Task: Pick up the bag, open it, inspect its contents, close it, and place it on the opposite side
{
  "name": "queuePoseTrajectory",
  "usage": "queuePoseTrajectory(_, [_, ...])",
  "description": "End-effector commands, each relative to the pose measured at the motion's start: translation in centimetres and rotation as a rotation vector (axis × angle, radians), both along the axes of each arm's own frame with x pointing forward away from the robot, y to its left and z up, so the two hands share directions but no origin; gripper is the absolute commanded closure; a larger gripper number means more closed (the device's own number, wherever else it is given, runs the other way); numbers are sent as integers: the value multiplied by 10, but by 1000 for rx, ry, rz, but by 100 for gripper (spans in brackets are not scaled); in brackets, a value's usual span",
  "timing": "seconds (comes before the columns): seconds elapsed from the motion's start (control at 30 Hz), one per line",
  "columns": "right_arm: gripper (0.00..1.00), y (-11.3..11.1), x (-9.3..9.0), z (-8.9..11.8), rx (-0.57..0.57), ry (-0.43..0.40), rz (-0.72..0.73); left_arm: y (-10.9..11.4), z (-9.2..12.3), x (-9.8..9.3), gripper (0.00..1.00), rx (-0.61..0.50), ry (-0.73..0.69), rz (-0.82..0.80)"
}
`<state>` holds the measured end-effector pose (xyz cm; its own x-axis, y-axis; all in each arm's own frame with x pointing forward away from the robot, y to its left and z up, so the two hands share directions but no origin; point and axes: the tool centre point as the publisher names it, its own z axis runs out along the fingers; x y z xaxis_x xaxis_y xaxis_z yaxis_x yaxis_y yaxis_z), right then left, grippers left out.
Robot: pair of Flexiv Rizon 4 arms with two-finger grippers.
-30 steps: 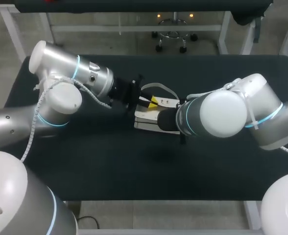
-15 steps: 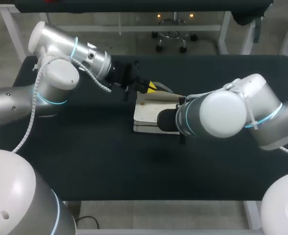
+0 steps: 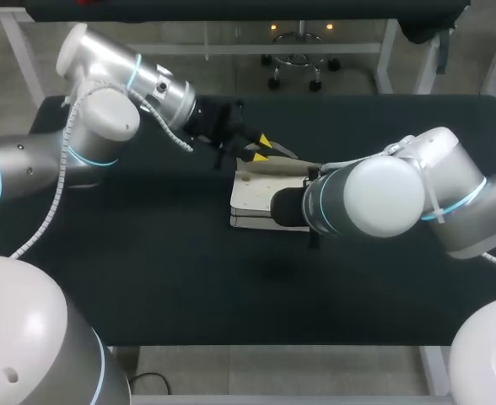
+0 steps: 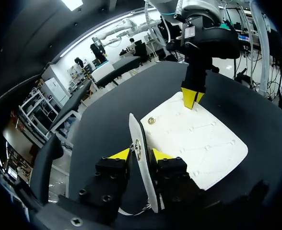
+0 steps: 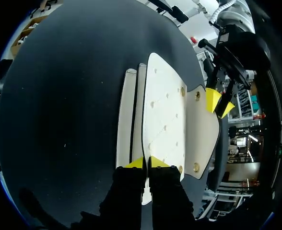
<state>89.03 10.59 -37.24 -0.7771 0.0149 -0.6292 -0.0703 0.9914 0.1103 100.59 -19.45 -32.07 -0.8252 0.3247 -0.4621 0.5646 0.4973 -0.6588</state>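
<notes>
Change, 1.0 s: your left gripper (image 3: 261, 145) has drawn back from over the bag (image 3: 256, 198) toward the table's far-left side, taking the flap (image 5: 201, 134) with it. The flap lay over the bag before and now stands lifted and folded back. The right arm (image 3: 383, 198) and the bag body have not shifted.

Surface: black table (image 3: 147, 278), matte, with only the bag on it. Both arms meet over its middle.

Right gripper (image 5: 146, 163): at the bag's near-right edge, its yellow tips almost together and pinched on the white edge between them. Which layer they hold is hard to read, probably the top panel.

Bag: lies flat at mid-table. It is white with rows of small dimples, stacked in layers along one side. Brass studs (image 5: 197, 95) sit on the body's corners and on the flap.

Left gripper, farthest: its fingers are opening around the flap's free edge, one tip on each face, and the flap stands on edge between them.
</notes>
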Motion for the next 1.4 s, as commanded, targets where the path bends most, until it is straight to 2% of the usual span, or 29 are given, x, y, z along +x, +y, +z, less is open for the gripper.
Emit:
queuePoseTrajectory(0.03, [100, -4, -3, -4, 25, -188, -12, 1, -2, -15, 0, -1, -44, 26])
queuePoseTrajectory(0.2, [100, -4, -3, -4, 25, -188, -12, -1, -5, -21, 0, 18, -65, 52])
queuePoseTrajectory(0.67, [100, -4, -3, -4, 25, -188, -12, -11, -19, -14, 0, 38, -93, 93])
queuePoseTrajectory(0.83, [100, -4, -3, -4, 25, -188, -12, -15, -23, -5, 20, 49, -76, 107])
queuePoseTrajectory(1.07, [100, -4, -3, -4, 25, -188, -12, -24, -31, 9, 22, 97, -29, 117])
queuePoseTrajectory(1.4, [100, -4, -3, -4, 25, -188, -12, -30, -38, 16, 38, 136, -3, 140])
